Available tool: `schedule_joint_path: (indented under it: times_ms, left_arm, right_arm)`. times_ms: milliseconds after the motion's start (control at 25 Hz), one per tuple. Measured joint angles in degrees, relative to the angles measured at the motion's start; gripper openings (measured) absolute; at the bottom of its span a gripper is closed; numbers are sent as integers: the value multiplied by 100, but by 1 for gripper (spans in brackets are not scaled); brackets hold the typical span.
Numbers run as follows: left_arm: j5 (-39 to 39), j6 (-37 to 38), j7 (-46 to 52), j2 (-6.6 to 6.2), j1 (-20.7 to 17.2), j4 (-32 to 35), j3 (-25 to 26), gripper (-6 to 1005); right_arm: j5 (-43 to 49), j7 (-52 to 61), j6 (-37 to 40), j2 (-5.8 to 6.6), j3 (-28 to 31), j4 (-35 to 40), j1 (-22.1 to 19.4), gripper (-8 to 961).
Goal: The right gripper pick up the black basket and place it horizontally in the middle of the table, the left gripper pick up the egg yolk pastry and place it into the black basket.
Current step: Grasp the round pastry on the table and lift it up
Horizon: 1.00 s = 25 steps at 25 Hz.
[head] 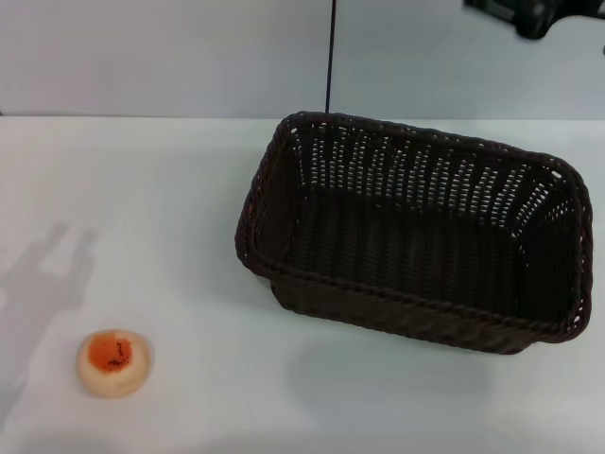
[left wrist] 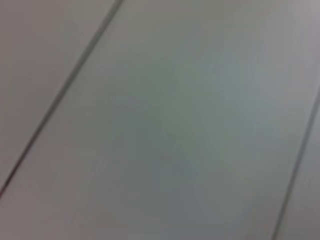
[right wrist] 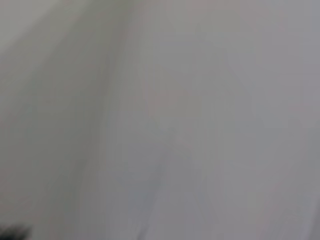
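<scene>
The black basket [head: 416,236] stands upright on the white table [head: 170,189], right of the middle, its long side running across and a little askew. It holds nothing. The egg yolk pastry [head: 113,362] lies at the front left with its orange patch up, well apart from the basket. My left gripper is out of view; only its shadow [head: 47,270] falls on the table, left of and beyond the pastry. A dark part of my right gripper [head: 534,14] shows at the top right edge, high above and behind the basket. Both wrist views show only blurred pale surface.
A thin dark vertical line [head: 330,57] runs up the grey wall behind the basket. White table surface lies between the pastry and the basket and along the front edge.
</scene>
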<state>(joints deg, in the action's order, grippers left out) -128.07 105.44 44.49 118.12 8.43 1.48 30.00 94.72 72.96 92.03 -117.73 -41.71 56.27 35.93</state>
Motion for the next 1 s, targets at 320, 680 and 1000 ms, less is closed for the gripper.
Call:
schedule_joint_path:
  times_ms: [320,680,1000]
  left_arm:
    - [0,-59,-635,-20,-30,875,-1084,466]
    - [1,-701,-834,-16,-26,907,-2126,553]
    - [-2,-876,-835,-9,-104,917,-2316,717]
  right_arm:
    - [-3127,-1943,439,-58,306,-2751,-1393,281]
    - [-4140,-2797,313,-100,1233,-4215,-1754,425]
    - [-4194,-3150,169,-106,2077,-4592,-1985,455]
